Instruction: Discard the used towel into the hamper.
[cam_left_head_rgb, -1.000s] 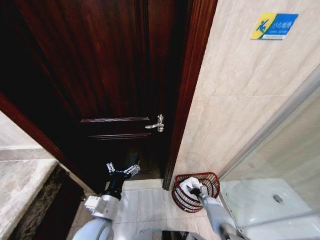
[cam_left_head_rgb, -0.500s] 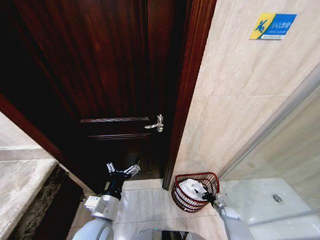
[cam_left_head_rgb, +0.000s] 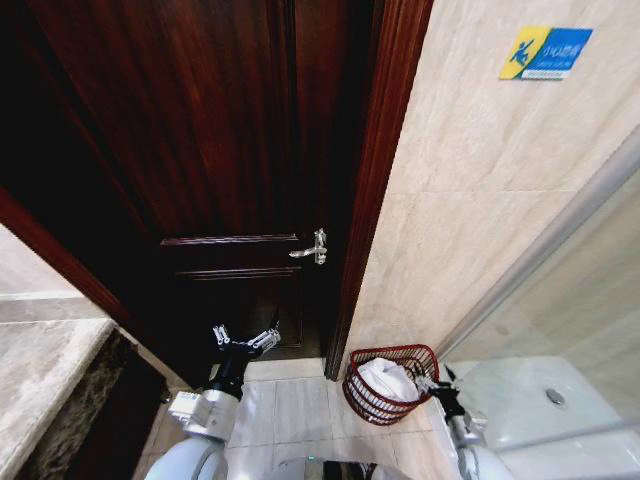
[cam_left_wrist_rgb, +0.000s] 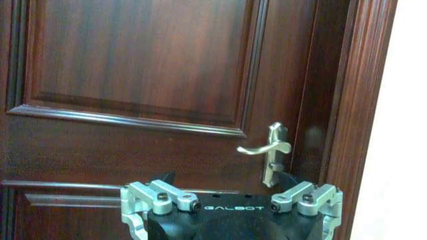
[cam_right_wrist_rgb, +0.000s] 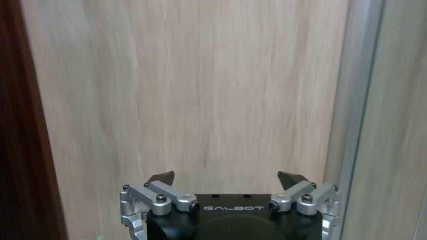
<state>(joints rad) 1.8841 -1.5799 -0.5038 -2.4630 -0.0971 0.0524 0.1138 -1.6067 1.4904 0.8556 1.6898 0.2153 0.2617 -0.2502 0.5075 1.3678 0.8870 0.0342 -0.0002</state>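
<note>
The towel (cam_left_head_rgb: 385, 380) lies bunched inside the hamper (cam_left_head_rgb: 391, 384), a white heap sitting low in the dark red-brown wire-mesh basket that stands on the tiled floor (cam_left_head_rgb: 290, 410) just beside the door frame (cam_left_head_rgb: 370, 200) and the beige wall (cam_left_head_rgb: 470, 200). By the look of it the towel is soft, light and limp, so it would sag and drape rather than keep a shape; a fold pinched near the top of the heap would be the natural place to take hold, and it is unlikely to slip or break. The hamper itself seems light and stiff, easy to nudge if a claw catches its rim. The right claw (cam_left_head_rgb: 437, 384) hangs just beside the hamper's rim on the shower side, its fingers spread apart and holding nothing; the right wrist view shows the same parted fingers (cam_right_wrist_rgb: 161, 178) facing bare wall. A second ago this claw stood over the basket with the towel at its fingers; half a second ago it had pulled clear toward the rim, and now it sits farther back and apart from the cloth, which has settled in the basket. The left claw (cam_left_head_rgb: 245, 338) is parked low in front of the dark wooden door (cam_left_head_rgb: 200, 150), below the door handle (cam_left_head_rgb: 311, 250), fingers open and empty, unmoved across the frames.
</note>
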